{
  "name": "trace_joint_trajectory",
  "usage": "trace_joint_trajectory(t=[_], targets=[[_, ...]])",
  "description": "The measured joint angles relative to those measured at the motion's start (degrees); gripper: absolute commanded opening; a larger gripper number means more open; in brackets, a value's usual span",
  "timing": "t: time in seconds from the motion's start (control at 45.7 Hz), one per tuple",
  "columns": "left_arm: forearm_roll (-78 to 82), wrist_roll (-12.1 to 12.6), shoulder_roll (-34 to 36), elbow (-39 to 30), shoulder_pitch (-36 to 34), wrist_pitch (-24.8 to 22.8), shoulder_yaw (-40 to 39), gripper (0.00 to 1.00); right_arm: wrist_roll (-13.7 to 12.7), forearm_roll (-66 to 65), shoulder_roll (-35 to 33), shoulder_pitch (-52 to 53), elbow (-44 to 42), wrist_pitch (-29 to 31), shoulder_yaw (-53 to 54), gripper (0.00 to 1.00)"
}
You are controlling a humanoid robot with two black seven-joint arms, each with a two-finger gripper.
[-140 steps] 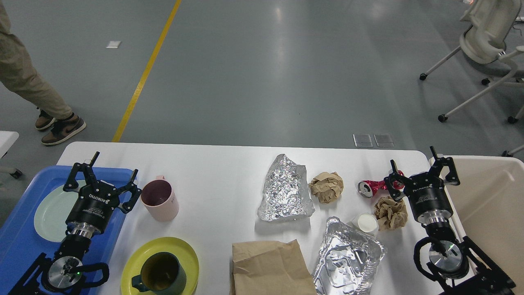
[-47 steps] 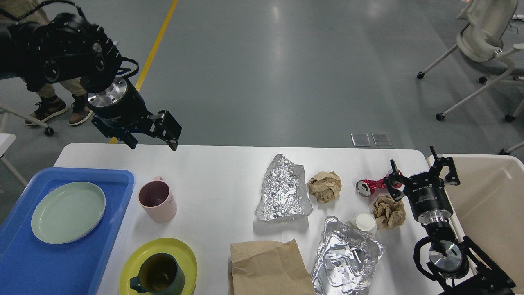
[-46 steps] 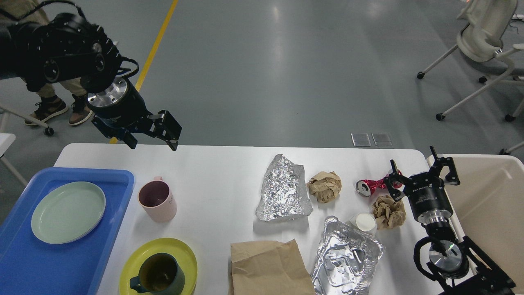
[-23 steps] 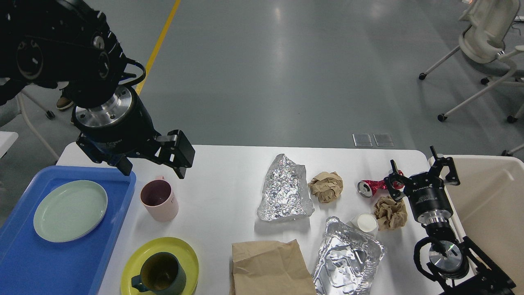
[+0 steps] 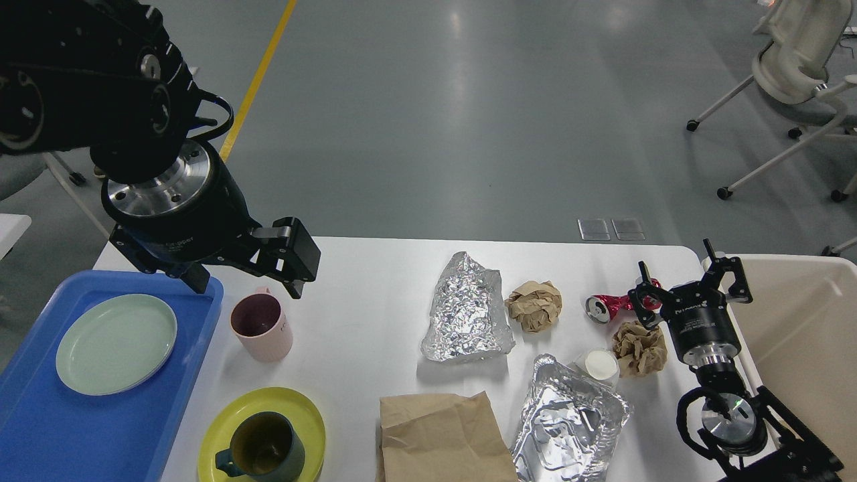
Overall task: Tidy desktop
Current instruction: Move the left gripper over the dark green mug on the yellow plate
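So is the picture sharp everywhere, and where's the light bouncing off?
Head view: sharp across the desktop; the crumpled foil and foil tray glint brightly; pale ceiling-light reflections streak the grey floor; soft shadows sit beside the pink mug; the left gripper, close to the camera, looms large and dark.

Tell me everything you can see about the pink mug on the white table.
The pink mug stands upright on the desktop, between the blue tray on its left and the crumpled foil far to its right. It looks like matte ceramic, pale pink outside, darker inside, and seems empty. A small handle shows at its far rim. The left claw hangs open high above the table, clear of the mug.
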Motion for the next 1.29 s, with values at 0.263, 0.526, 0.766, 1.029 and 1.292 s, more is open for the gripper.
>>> trace_joint_trajectory(t=[0.263,0.526,0.766,1.029,1.292], targets=[[0.11,0.14,0.5,0.01,4.27,0.53,-0.69,0.97,0.0,0.0,0.0,0.0,0.03,0.0,0.0,1.0],[0.77,0.52,2.17,0.19,14.67,5.41,-0.58,0.94,0.0,0.0,0.0,0.0,0.04,0.0,0.0,1.0],[4.49,0.64,3.38,1.01,31.29,20.45,-0.88,0.94,0.0,0.0,0.0,0.0,0.04,0.0,0.0,1.0],[13.62,0.65,8.18,6.24,49.08,31.97,-4.25,0.94,0.0,0.0,0.0,0.0,0.04,0.0,0.0,1.0],[16.64,0.63,8.14,13.47,57.22,32.85,-4.69,0.94,0.0,0.0,0.0,0.0,0.04,0.0,0.0,1.0]])
